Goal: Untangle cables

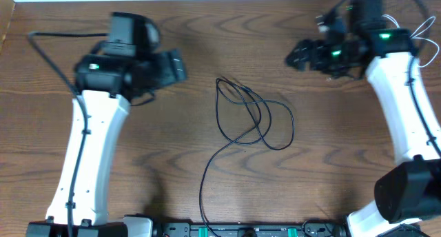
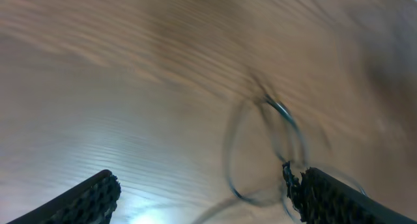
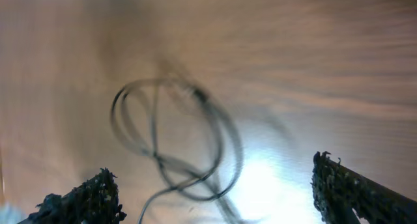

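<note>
At the middle of the brown wooden worktop the black cable lies in a few loose, overlapping loops. One tail runs from them to the near edge, where it meets the black rail between the arm bases. Bare wood lies open on every side of the loops.

The left arm reaches up the left side and the right arm up the right. Both heads sit close to the far edge, well apart from the cable, and a pale strip shows beyond that edge. A green light glows on the right arm's head.

Only the view from above shows a thin white cord, looped at the far right corner and partly hidden by the right arm.

The wrist views are blurred, but only they show the grips plainly. The left fingers stand spread wide with nothing between them, the black loops on the wood ahead. The right fingers are likewise spread and empty, with the loops in fuller view.
</note>
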Motion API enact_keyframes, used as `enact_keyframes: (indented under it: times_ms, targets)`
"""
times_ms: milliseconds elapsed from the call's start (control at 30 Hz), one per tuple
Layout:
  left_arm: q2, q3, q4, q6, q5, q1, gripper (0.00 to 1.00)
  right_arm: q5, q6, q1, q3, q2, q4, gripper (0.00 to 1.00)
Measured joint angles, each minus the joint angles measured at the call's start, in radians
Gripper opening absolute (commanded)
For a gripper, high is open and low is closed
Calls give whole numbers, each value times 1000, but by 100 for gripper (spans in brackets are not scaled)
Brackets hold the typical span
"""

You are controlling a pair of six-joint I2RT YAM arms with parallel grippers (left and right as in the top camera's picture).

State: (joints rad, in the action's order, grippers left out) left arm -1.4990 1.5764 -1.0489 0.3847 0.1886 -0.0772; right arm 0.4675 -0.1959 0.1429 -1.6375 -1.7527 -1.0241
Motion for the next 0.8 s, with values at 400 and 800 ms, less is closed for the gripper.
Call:
enact_keyframes:
  times_ms: [400, 800]
  targets:
    - [-30, 0, -2, 1, -38, 384, 89, -95, -143, 407, 28, -12, -51, 92]
    - [-77, 0, 1, 12, -39, 528, 89, -147, -327, 724, 182, -167, 105, 68]
